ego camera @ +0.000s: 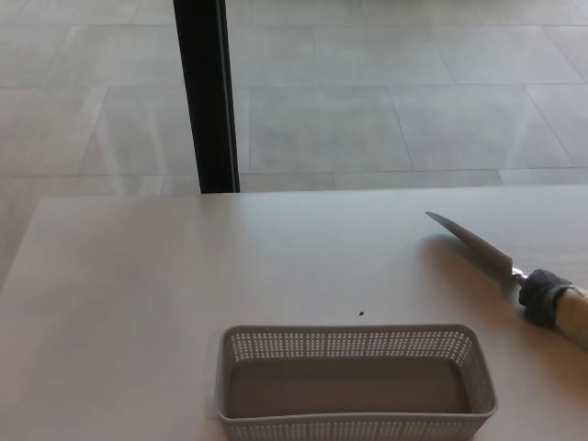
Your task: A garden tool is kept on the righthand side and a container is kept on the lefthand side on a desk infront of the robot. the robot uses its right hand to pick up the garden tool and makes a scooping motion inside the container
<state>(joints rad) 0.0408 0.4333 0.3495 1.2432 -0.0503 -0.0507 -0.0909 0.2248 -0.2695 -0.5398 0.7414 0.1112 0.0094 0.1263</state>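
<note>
Desk [138,294] bears basket [354,381] and trowel [501,262], unheld.

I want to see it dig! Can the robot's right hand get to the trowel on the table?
Probably yes. The trowel lies in the open on the table's right side, apart from the basket, with nothing over it. The right hand isn't in view yet, though.

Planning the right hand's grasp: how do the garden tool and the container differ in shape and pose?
The metal-bladed garden trowel with pale handle is long and narrow; the grey perforated plastic basket is a wide rectangular box. The trowel lies flat, diagonal, at right; the basket stands upright, empty, nearer the front edge. Both rest on the pale desk, untouched.
</note>
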